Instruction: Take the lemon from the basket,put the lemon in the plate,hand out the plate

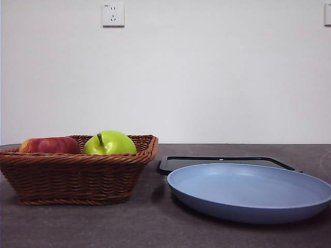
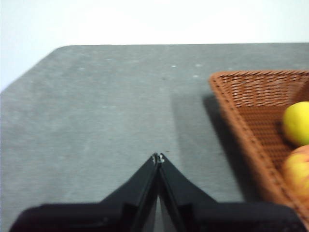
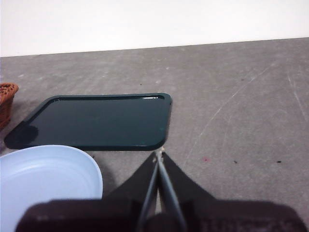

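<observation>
Tabletop: lemon beside left gripper

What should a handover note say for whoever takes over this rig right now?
Left gripper: shut, empty, over bare table beside the basket.
Right gripper: shut, empty, near the black tray and the plate.
Lemon: in the basket, next to the red apple; the front view does not show it, only the red apple and the green apple.
Plate: light blue, empty, on the table in front of the tray, apart from the basket.
Done: nothing; no item has been gripped.
Left: pick the lemon out of the basket, set it on the plate, hand out the plate.
</observation>
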